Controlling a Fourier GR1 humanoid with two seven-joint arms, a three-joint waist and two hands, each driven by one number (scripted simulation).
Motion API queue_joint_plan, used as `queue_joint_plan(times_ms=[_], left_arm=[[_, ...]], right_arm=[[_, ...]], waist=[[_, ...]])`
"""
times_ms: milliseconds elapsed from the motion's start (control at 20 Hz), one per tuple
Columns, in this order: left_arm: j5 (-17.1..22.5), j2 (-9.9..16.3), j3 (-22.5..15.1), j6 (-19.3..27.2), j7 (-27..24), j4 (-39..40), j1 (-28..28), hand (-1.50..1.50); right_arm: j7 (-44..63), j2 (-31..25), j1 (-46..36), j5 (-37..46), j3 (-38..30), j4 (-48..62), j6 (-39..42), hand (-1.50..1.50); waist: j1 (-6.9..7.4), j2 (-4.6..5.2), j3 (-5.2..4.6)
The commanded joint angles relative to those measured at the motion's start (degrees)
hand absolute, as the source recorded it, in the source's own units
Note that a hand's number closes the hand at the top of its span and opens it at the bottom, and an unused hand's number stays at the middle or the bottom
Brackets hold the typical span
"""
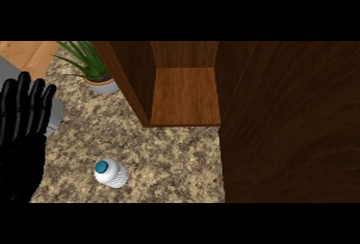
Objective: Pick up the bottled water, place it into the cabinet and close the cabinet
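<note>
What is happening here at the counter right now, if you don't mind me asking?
Nothing is being handled at this moment. The bottled water stands upright on the granite counter, untouched, in front of the open cabinet, whose wooden shelf looks bare. The cabinet door is swung open at the right. The robot's left hand rests open at the left edge, fingers up, apart from the bottle. The right hand is out of view. A potted plant sits beside the cabinet.

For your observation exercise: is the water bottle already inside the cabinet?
No, the bottle stands on the counter in front of the open cabinet.
</note>
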Motion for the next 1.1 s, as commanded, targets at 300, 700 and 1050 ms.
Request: queue_joint_plan(times_ms=[300, 700, 1050], left_arm=[[-1.5, -4.3, -7.9, 13.5, 6.4, -11.1, 15.9, -1.50], [-13.9, -4.5, -26.7, 25.2, 13.9, -26.4, 25.8, -1.50], [-23.4, -3.9, -37.0, 33.1, 15.1, -25.1, 25.4, -1.50]], right_arm=[[3.2, 0.5, 9.7, -6.0, 7.5, -5.9, 7.0, -1.50], [13.0, -1.1, 13.8, -10.3, 9.7, -19.0, 7.5, -1.50], [20.7, -0.3, 14.6, -7.1, 14.7, -27.9, 4.5, -1.50]], waist=[[2.04, 1.03, -0.41], [1.06, 1.47, -0.25], [0.90, 1.37, -0.22]])
